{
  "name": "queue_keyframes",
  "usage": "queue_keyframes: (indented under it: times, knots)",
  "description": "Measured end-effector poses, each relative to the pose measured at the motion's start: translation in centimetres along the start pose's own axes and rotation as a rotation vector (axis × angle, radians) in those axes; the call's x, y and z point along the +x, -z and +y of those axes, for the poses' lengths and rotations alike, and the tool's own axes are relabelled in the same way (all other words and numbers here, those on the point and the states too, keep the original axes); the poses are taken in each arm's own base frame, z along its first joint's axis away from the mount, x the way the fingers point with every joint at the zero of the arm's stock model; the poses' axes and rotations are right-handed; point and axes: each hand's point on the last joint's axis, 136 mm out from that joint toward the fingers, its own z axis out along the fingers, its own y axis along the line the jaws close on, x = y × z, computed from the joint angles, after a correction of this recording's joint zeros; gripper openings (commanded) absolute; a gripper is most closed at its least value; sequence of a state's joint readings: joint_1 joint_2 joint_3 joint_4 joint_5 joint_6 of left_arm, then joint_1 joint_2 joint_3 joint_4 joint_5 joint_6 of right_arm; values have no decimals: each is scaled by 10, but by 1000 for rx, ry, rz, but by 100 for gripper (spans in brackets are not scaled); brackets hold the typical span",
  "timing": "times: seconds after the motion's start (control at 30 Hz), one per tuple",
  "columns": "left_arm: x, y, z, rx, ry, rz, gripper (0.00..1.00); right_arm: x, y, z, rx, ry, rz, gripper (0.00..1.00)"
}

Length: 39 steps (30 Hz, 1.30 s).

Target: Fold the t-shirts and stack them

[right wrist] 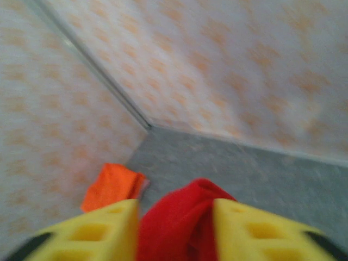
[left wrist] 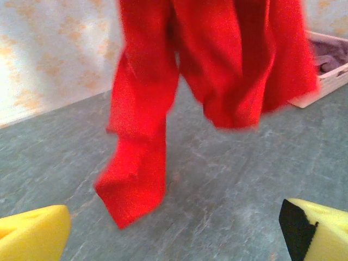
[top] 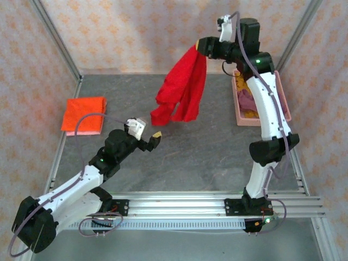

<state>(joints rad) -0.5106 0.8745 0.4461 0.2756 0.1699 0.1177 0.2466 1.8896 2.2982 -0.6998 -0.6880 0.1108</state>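
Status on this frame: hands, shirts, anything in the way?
Right hand part open at red t-shirt, held high, cloth hanging unfolded. Left hand open, empty, low, facing it. Orange t-shirt folded far left. Nothing between left hand and shirt.

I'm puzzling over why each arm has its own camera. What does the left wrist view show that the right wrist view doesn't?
Left wrist view: the loose lower end of the red t-shirt, hanging, the pink basket with mauve cloth inside, and the left gripper, open. Right wrist view: the right gripper part open at the red t-shirt's top, and the folded orange t-shirt near the patterned wall. Both share the red t-shirt, the grey table and that wall.
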Motion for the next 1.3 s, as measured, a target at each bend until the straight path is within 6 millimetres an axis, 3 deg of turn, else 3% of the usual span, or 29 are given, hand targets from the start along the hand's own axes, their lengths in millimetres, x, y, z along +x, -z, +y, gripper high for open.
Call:
queue_keyframes:
  times: [0.1,0.2,0.33,0.43,0.53,0.77,0.87,1.0,1.17,1.3]
  knots:
    - [5,4,11,-50,19,9,100,46,-21,-77,166,-115,94,82]
    - [10,5,25,-111,54,23,100,102,-29,-151,350,-208,168,83]
    - [26,0,47,-219,136,69,100,174,-23,-213,533,-279,263,79]
    - [50,-9,62,-301,210,140,100,196,-19,-231,579,-306,297,78]
    - [67,-16,73,-371,285,187,100,196,-24,-243,587,-315,278,78]
    - [77,-28,94,-523,487,207,100,222,-38,-290,654,-374,312,78]
    - [78,-32,99,-557,556,201,100,208,-36,-299,677,-371,277,78]
    - [88,-35,99,-574,603,218,100,207,-25,-313,729,-373,269,77]
    - [95,-46,102,-596,659,240,100,208,-29,-306,686,-366,284,80]
    - [102,-59,111,-635,753,254,100,218,-46,-264,602,-289,327,81]
